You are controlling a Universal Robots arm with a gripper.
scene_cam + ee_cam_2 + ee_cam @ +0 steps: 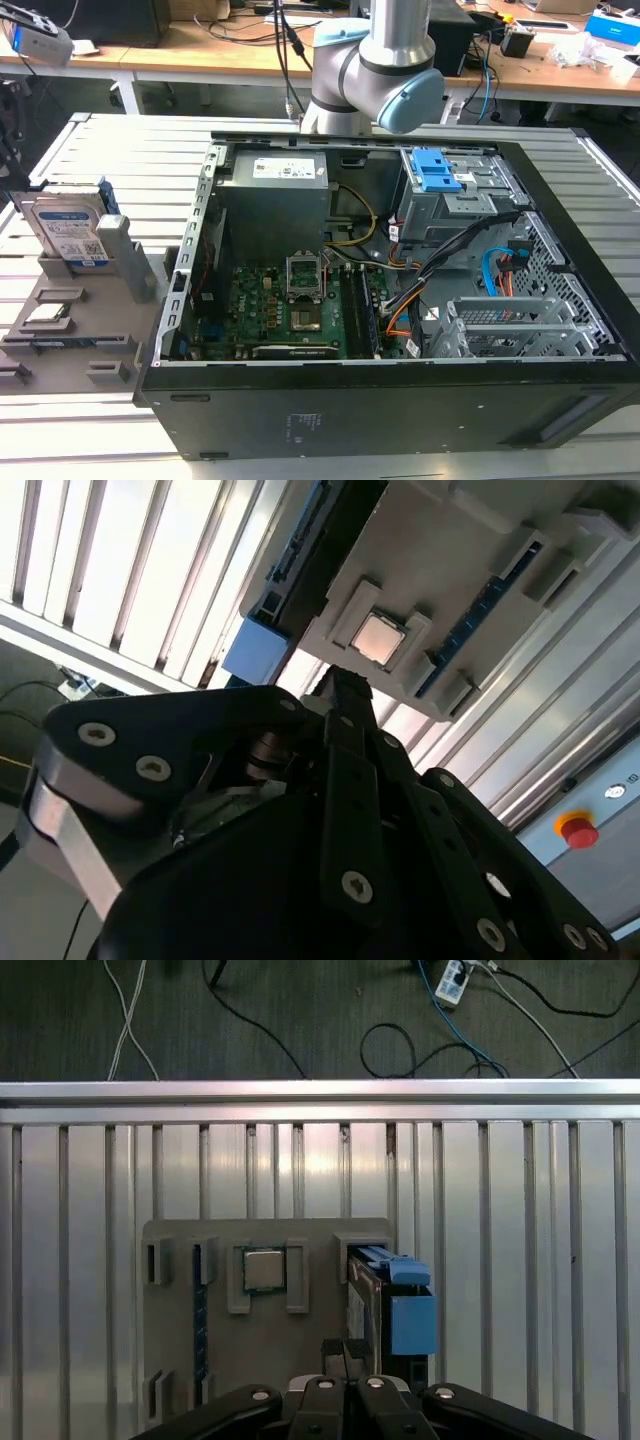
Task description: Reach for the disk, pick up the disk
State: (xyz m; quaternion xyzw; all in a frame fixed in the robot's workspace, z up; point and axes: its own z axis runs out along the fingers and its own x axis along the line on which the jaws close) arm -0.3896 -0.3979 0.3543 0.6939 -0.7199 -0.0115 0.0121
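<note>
- The flat silver hard drive with a white-and-blue label and a blue plastic bracket (72, 235) – the disk – stands upright on its edge in a slot of a grey plastic holder tray (75, 345), at the exterior view's left.
- The tray lies on the slatted metal surface (120, 150), just beside the open black computer case (400, 410).
- In the first wrist view the disk (372, 1295) shows edge-on, its blue bracket on one side, at one end of the tray (260, 1350).
- A square silver processor chip (263, 1268) lies flat in a framed pocket near the tray's middle, and a long dark strip (200, 1310) sits in a narrow slot further along.
- The black pincer (344, 1348) hangs over the tray, its fingertips drawn together on nothing and clear of the disk.
- The case holds a green circuit board (290, 310), a grey box with a white sticker (275, 195), a metal drive cage with blue tabs (435, 170) and loose cables – orange, blue and black.
- The silver and pale-blue arm (375, 70) rises behind the case.
</note>
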